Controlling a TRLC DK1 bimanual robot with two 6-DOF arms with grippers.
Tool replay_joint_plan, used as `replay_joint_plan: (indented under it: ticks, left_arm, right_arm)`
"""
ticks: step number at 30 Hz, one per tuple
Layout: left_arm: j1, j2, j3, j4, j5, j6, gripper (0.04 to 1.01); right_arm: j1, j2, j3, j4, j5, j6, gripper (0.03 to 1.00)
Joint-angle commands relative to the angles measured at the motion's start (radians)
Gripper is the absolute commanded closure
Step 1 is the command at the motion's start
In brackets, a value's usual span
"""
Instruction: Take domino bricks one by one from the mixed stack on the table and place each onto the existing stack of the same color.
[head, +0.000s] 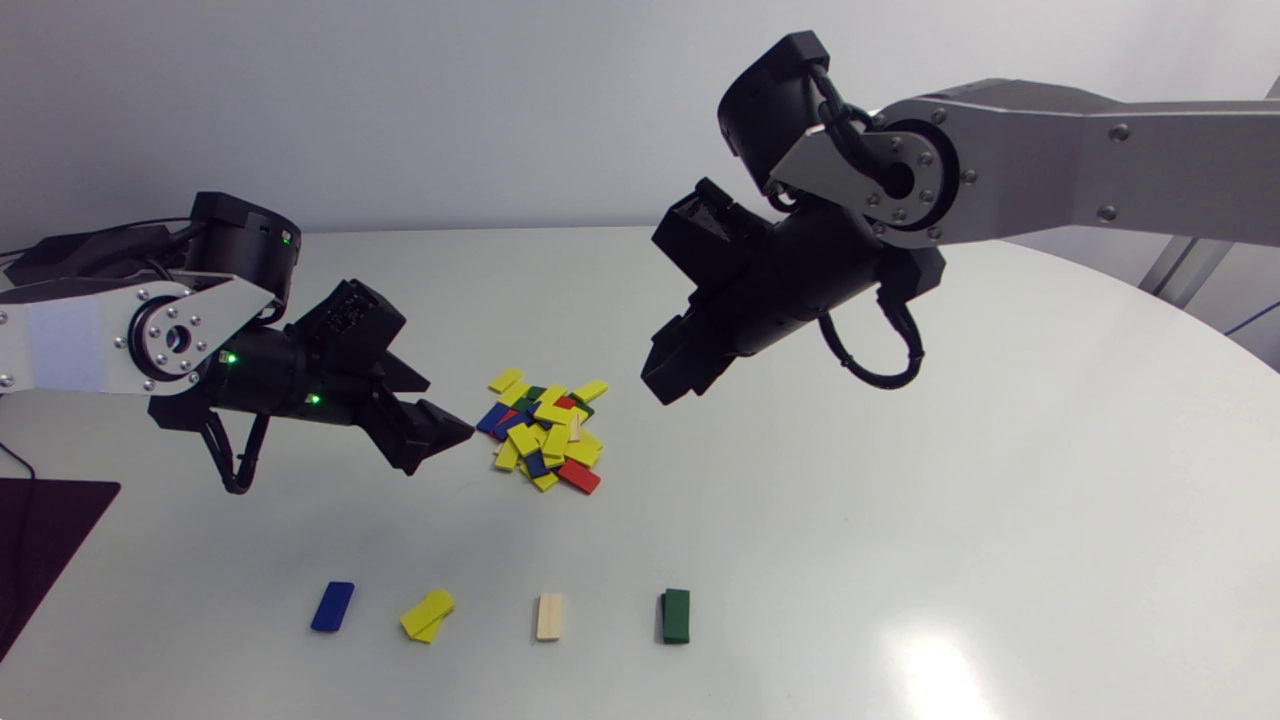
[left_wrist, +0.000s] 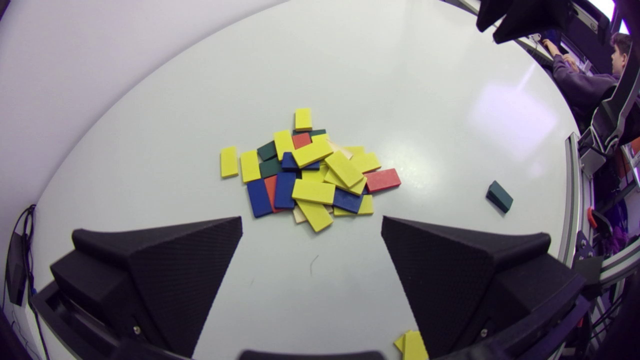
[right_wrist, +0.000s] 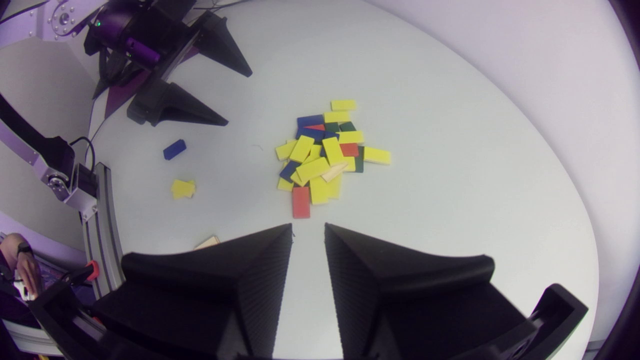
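Note:
The mixed pile of domino bricks (head: 545, 432), mostly yellow with blue, red, green and cream ones, lies at the table's middle. My left gripper (head: 450, 412) hovers just left of it, open wide, and nothing sits between the fingers. In the left wrist view the pile (left_wrist: 310, 170) lies ahead of that gripper (left_wrist: 311, 225). My right gripper (head: 662, 385) hangs above and to the right of the pile. Its fingers stand a narrow gap apart and hold nothing. Ahead of that gripper (right_wrist: 308, 230) in its wrist view is the pile (right_wrist: 325, 155), a red brick (right_wrist: 300, 202) nearest.
Near the front edge runs a row of sorted stacks: blue (head: 332, 606), yellow (head: 427, 614) with its top brick skewed, cream (head: 549, 616) and green (head: 676, 615). A dark mat (head: 40, 540) covers the table's left edge.

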Motion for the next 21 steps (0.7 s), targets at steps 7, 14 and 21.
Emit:
replay_joint_plan:
  ticks: [7,14,21]
  left_arm:
    - [0.008,-0.013,-0.028,-0.012,0.009,0.023,0.054]
    - [-0.001,-0.027,-0.032,-0.022,0.009,0.017,0.054]
    - [-0.003,-0.039,-0.030,-0.053,0.007,0.017,0.054]
  right_arm:
    - [0.000,0.010,-0.012,0.011,-0.002,0.004,0.057]
    - [0.002,0.007,-0.015,0.011,-0.002,0.004,0.057]
    - [0.005,0.006,-0.016,0.010,-0.002,0.003,0.057]
